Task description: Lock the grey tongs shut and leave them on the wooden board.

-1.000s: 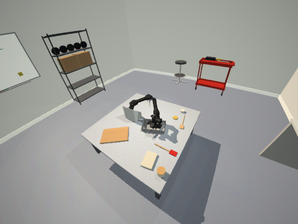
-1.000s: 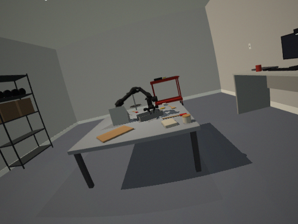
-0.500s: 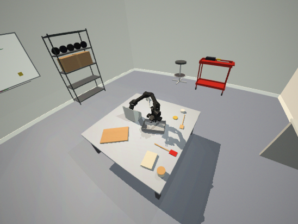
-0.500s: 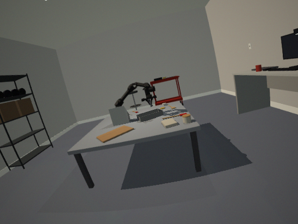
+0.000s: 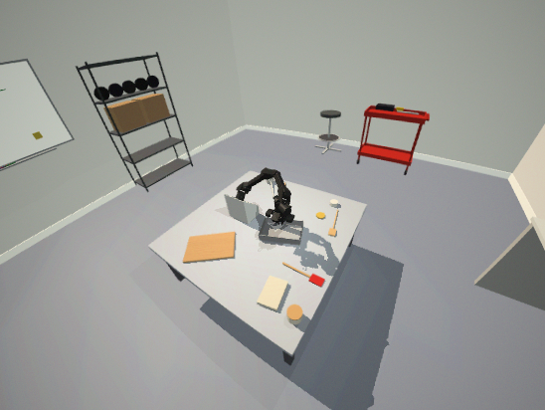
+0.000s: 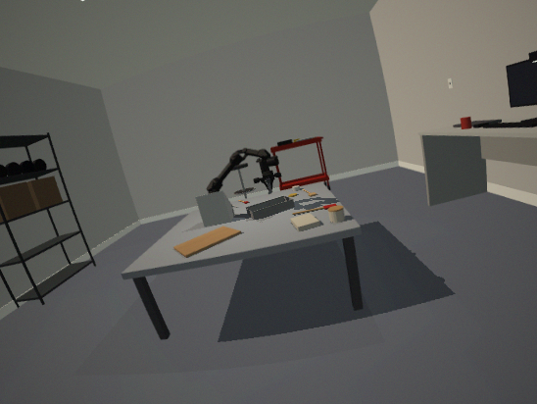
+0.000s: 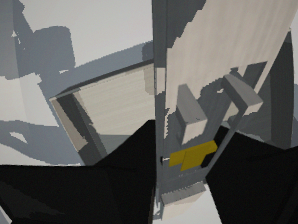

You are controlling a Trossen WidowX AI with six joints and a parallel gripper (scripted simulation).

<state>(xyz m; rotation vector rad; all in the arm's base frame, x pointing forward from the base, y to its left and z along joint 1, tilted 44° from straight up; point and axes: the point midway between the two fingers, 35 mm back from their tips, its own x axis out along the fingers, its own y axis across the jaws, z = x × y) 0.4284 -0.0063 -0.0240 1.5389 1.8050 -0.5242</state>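
The grey tongs [image 7: 194,114] run up the wrist view between the two black fingers, with two small tabs and a yellow patch showing on them. My gripper [image 7: 173,125] [image 5: 281,222] [image 6: 269,190] is shut on the tongs, over the roasting tin. The dark grey roasting tin [image 5: 280,240] [image 6: 270,208] [image 7: 65,112] lies below. The tongs are too small in the top and exterior views to tell how far their tips stand apart or whether they touch the tin. The wooden board [image 5: 210,247] [image 6: 208,241] lies flat at the table's near left, with nothing on it.
An upright grey panel [image 5: 241,209] [image 6: 214,209] stands between arm base and board. A red-headed spatula [image 5: 316,280], a cream block [image 5: 272,293] [image 6: 306,222] and an orange-lidded jar [image 5: 294,312] [image 6: 336,214] lie toward the front right. A wooden spatula [image 5: 332,231] and yellow disc [image 5: 320,215] lie right of the tin.
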